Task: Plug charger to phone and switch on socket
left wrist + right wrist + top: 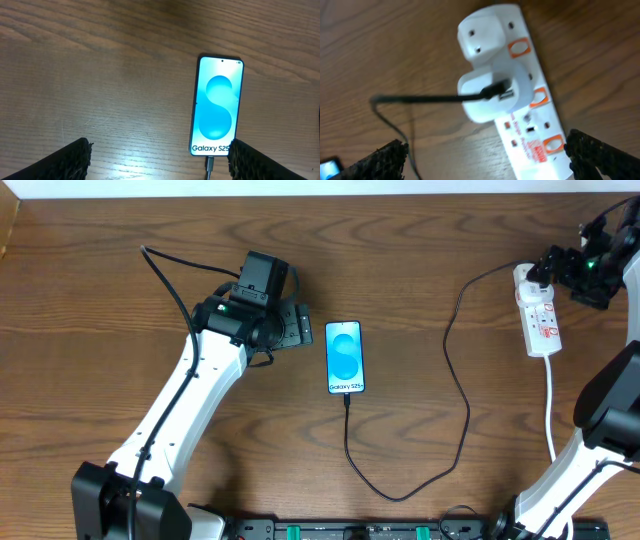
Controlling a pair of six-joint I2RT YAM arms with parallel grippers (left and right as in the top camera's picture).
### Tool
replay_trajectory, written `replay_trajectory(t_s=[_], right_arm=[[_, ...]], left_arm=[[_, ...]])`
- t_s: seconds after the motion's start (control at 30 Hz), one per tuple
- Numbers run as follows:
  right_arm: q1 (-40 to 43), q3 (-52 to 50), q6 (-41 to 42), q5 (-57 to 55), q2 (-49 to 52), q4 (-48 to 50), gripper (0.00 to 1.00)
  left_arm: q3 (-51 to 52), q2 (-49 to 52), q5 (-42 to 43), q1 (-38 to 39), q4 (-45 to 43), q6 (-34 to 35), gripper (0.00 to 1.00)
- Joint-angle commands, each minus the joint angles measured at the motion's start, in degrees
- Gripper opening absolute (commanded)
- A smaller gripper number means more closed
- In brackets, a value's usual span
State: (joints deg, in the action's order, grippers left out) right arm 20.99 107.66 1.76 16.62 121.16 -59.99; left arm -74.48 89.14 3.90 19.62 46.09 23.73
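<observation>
Phone [345,358] lies flat at centre of the overhead frame, screen up and lit blue, on the wooden worktop [100,300]. Charger [455,380] is a thin black cable. Its plug tip [346,396] meets the phone's lower edge and looks seated in the port. From there the cable drops toward the bottom of the frame, loops at lower centre, then climbs right of centre to the upper right. There its white plug [492,95] sits pushed into the socket [537,315], a white strip lying lengthwise at the right side of the frame. In the right wrist view the plug occupies the second outlet from the strip's far end, with the cable leaving to the left. Orange-red switches [518,47] line one edge of the strip; I cannot tell their position. A white cord [551,410] runs from the strip toward the lower right. Left hand [300,328] hangs just left of the phone with fingers spread wide and nothing between them, the phone lying apart from it. Right hand [556,268] hovers over the strip's upper end, fingers spread fully and gripping nothing; its two tips frame the strip at the lower corners of the right wrist view.
</observation>
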Motion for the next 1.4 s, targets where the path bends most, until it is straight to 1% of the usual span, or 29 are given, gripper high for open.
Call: replay_trajectory(t_s=[0.0,0.2,0.5,0.67,1.0,1.23,1.37], right_arm=[[0.1,1.2,-1.6,-2.6,1.5,1.2,0.99],[0.1,1.2,-1.9,-2.1,4.1,2.9,0.99],[-0.1,1.2,-7.7,6.0,6.4,2.8,0.99],[-0.1,1.2,-10.3,6.6,6.9,2.8,0.99],[-0.1,1.1,-10.4,6.8,10.0,2.8,0.99],[-0.1,1.1,-10.5,10.8,11.9,2.3,0.99],[-0.1,1.1,-10.4,11.2,11.9,1.7,0.99]], left_arm=[[-0.4,-0.8,-1.0,0.0,0.2,-0.8,0.87],[-0.4,-0.8,-1.0,0.0,0.2,-0.8,0.87],[-0.4,-0.8,-1.0,0.0,0.2,-0.8,0.87],[-0.4,-0.8,-1.0,0.0,0.2,-0.8,0.88],[-0.4,-0.8,-1.0,0.0,0.2,-0.8,0.87],[-0.4,-0.8,-1.0,0.0,0.2,-0.8,0.88],[-0.4,-0.8,-1.0,0.0,0.2,-0.8,0.87]])
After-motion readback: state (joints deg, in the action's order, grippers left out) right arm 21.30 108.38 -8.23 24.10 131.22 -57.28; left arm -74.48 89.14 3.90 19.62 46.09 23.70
